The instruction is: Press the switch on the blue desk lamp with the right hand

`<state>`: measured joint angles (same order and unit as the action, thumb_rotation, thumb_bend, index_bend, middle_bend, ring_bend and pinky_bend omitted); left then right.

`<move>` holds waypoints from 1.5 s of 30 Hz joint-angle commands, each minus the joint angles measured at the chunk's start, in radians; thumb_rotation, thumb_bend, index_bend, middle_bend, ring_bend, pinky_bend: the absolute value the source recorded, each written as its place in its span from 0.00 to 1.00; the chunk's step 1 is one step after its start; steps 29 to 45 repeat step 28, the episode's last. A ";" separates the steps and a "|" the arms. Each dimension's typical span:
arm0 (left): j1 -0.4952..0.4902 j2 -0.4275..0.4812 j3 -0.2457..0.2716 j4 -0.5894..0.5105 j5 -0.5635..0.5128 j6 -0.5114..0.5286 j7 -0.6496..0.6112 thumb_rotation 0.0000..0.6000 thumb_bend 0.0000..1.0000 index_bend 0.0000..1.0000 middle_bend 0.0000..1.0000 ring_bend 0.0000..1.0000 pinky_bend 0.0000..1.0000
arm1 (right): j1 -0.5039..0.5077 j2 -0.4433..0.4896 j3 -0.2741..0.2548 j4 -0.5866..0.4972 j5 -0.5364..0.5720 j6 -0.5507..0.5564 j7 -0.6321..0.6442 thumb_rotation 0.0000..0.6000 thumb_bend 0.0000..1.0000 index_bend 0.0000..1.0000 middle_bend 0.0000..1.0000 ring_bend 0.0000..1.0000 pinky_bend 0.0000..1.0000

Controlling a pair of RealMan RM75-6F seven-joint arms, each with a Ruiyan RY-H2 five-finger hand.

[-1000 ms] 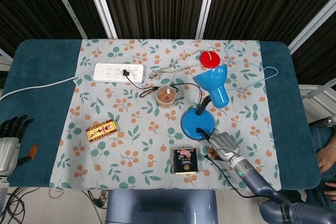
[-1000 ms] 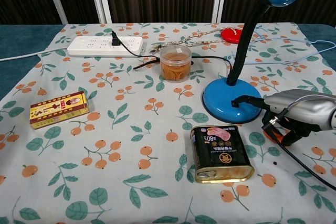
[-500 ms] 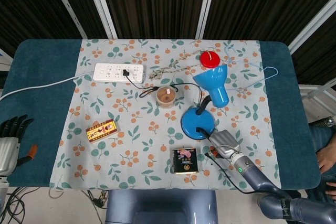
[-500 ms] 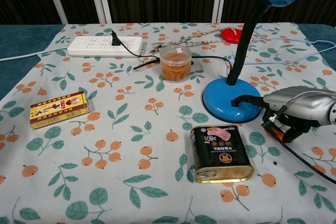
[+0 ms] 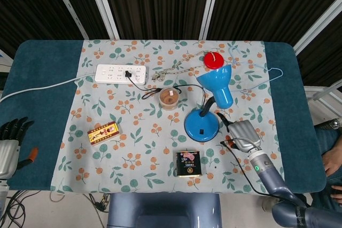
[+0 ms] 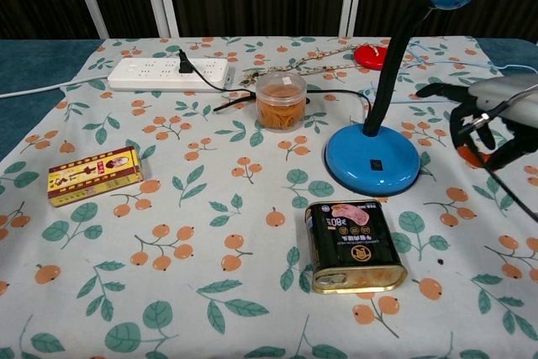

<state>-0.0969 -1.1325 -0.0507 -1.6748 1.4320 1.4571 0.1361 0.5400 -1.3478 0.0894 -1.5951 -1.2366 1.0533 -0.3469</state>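
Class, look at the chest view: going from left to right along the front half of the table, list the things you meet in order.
Flat yellow-and-red box → black rectangular luncheon-meat tin → round blue lamp base → silver right robot hand.

Your right robot hand (image 5: 244,132) is off the lamp base (image 5: 201,125) now, moved out to its right side, and the black switch (image 6: 376,165) it covered shows uncovered.
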 commanded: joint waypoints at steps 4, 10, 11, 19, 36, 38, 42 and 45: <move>0.001 0.000 -0.001 -0.003 -0.002 0.001 0.000 1.00 0.35 0.15 0.07 0.06 0.10 | -0.073 0.129 -0.029 -0.109 -0.035 0.086 -0.019 1.00 0.35 0.02 0.20 0.27 1.00; 0.001 -0.001 0.000 -0.004 -0.002 0.001 0.003 1.00 0.35 0.15 0.07 0.06 0.10 | -0.207 0.157 -0.091 -0.110 -0.144 0.304 -0.017 1.00 0.32 0.02 0.09 0.14 0.33; 0.001 -0.002 -0.001 -0.004 -0.002 0.003 0.003 1.00 0.35 0.15 0.07 0.06 0.10 | -0.234 0.148 -0.104 -0.097 -0.171 0.346 0.002 1.00 0.32 0.02 0.08 0.13 0.08; 0.004 -0.005 -0.001 0.000 0.007 0.013 0.005 1.00 0.35 0.15 0.07 0.06 0.10 | -0.380 0.090 -0.141 0.054 -0.256 0.555 0.157 1.00 0.27 0.02 0.03 0.08 0.00; 0.002 -0.008 0.000 0.004 0.009 0.014 0.019 1.00 0.35 0.15 0.07 0.06 0.10 | -0.391 0.100 -0.126 0.110 -0.246 0.527 0.182 1.00 0.26 0.02 0.03 0.07 0.00; 0.002 -0.008 0.000 0.004 0.009 0.014 0.019 1.00 0.35 0.15 0.07 0.06 0.10 | -0.391 0.100 -0.126 0.110 -0.246 0.527 0.182 1.00 0.26 0.02 0.03 0.07 0.00; 0.002 -0.008 0.000 0.004 0.009 0.014 0.019 1.00 0.35 0.15 0.07 0.06 0.10 | -0.391 0.100 -0.126 0.110 -0.246 0.527 0.182 1.00 0.26 0.02 0.03 0.07 0.00; 0.002 -0.008 0.000 0.004 0.009 0.014 0.019 1.00 0.35 0.15 0.07 0.06 0.10 | -0.391 0.100 -0.126 0.110 -0.246 0.527 0.182 1.00 0.26 0.02 0.03 0.07 0.00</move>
